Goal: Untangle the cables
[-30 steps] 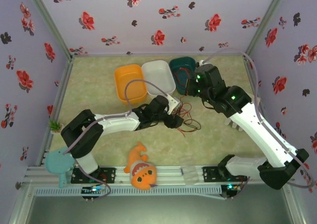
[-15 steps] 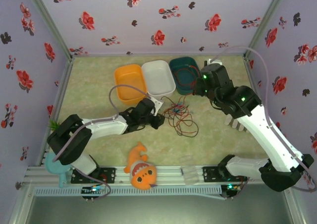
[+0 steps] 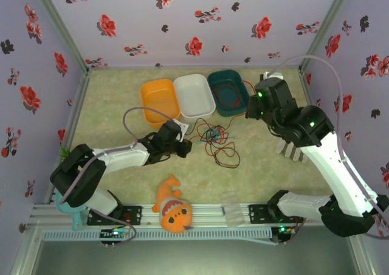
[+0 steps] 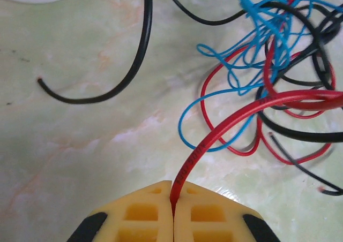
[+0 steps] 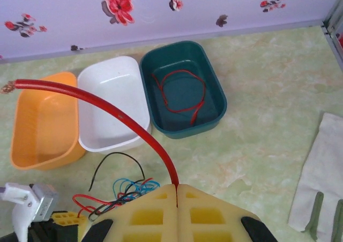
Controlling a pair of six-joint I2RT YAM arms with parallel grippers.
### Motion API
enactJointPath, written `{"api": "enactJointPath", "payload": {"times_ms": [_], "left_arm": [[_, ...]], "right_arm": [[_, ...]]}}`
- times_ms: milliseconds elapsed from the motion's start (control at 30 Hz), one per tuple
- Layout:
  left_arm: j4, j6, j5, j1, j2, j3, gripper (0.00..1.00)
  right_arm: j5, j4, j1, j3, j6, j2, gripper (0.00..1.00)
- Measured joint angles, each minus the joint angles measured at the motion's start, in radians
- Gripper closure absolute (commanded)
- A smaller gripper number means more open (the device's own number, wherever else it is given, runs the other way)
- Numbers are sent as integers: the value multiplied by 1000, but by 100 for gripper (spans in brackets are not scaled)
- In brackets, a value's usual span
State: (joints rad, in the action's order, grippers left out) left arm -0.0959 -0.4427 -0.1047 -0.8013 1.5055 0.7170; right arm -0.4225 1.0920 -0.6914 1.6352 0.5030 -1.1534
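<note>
The cables lie in a tangle [image 3: 217, 142] of red, black and light blue strands on the table, in front of the bins. My left gripper [image 3: 185, 147] sits just left of the tangle. In the left wrist view it [image 4: 172, 187] is shut on a red cable [image 4: 225, 127] that leads into the knot of blue [image 4: 257, 44] and black [image 4: 300, 132] loops. My right gripper [image 3: 252, 109] hovers by the teal bin; its jaws [image 5: 177, 187] are shut on a thick red cable [image 5: 107, 105] arching up to the left. The cable's free end is by the teal bin's right edge.
The teal bin [image 5: 221, 100] holds a coiled red cable [image 5: 179, 89]; the white bin [image 5: 88, 140] and the orange bin [image 5: 21, 156] stand to its left. A white glove [image 5: 321, 183] lies to the right. An orange fish plush [image 3: 173, 209] rests at the near edge.
My left gripper has closed on the red cable and drawn back to the left. My right gripper has moved up and right, away from the tangle, still gripping its red cable.
</note>
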Motion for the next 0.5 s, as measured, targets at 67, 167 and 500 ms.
{"api": "enactJointPath", "payload": {"times_ms": [67,167,500], "left_arm": [[11,-2,0,10,0,-1,100],[24,-5,7,25,-11,-16,100],[83,-5,14,30,-65,-47,100]], "right_arm": [[-1,15,0,29,-6,4,100],[-20,47,3,70,-14,8,100],[-65,99,11,85,-25,13,100]]}}
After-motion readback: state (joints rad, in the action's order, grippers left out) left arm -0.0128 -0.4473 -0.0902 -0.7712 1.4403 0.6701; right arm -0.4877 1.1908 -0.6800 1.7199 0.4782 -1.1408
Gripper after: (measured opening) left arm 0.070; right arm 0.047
